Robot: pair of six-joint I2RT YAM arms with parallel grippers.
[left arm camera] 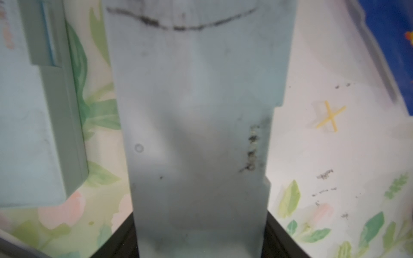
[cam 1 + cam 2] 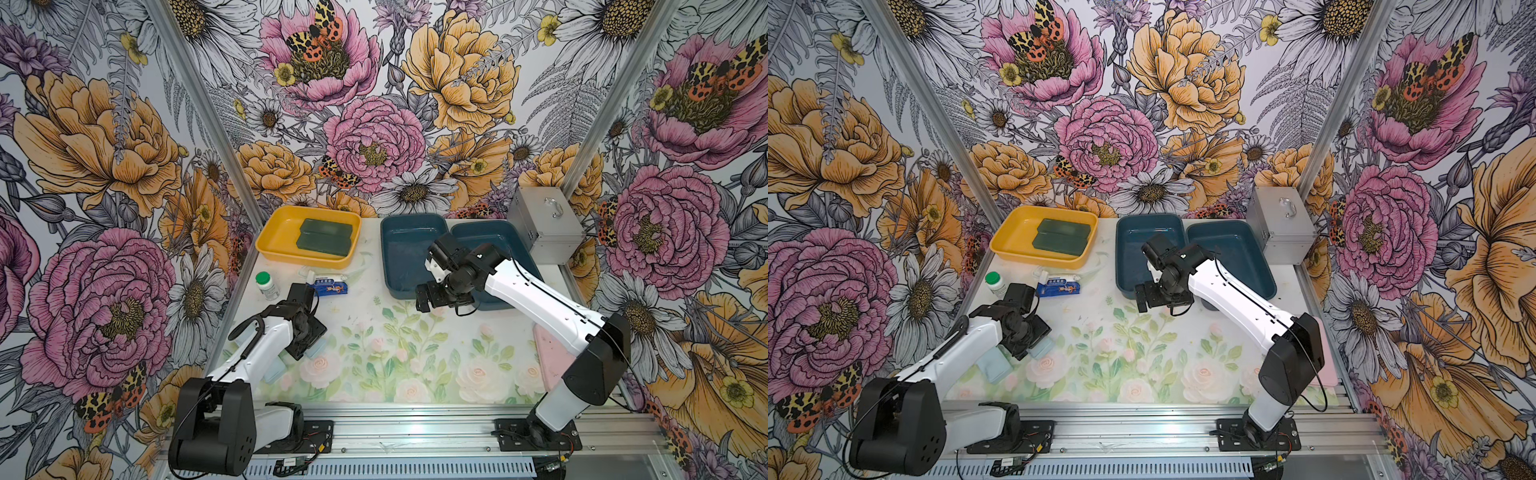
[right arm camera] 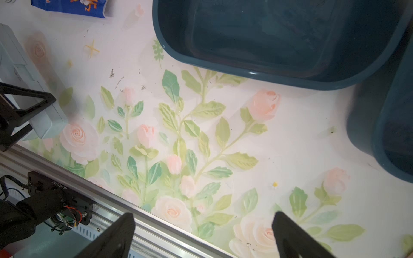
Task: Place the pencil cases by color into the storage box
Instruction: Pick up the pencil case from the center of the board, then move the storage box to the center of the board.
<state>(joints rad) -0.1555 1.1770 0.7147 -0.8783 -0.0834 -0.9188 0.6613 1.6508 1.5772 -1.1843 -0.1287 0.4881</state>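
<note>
Nearest the viewer, an aluminium rail (image 2: 415,432) carries both arm bases. Beyond it lies a table (image 2: 415,353) printed with pale roses, closed in by flowered walls (image 2: 104,166). In front of the yellow tray (image 2: 286,232), the left arm bends low. The left gripper (image 2: 305,332) is clamped on a pale blue pencil case (image 1: 196,111), with a second blue case (image 1: 26,134) just beside it. Far right of the tray, a pink pencil case (image 2: 550,353) is partly hidden under the right arm. That arm reaches forward, with the right gripper (image 3: 201,234) above bare table, jaws wide apart. Two dark green pencil cases (image 2: 326,237) lie side by side inside the yellow tray.
</note>
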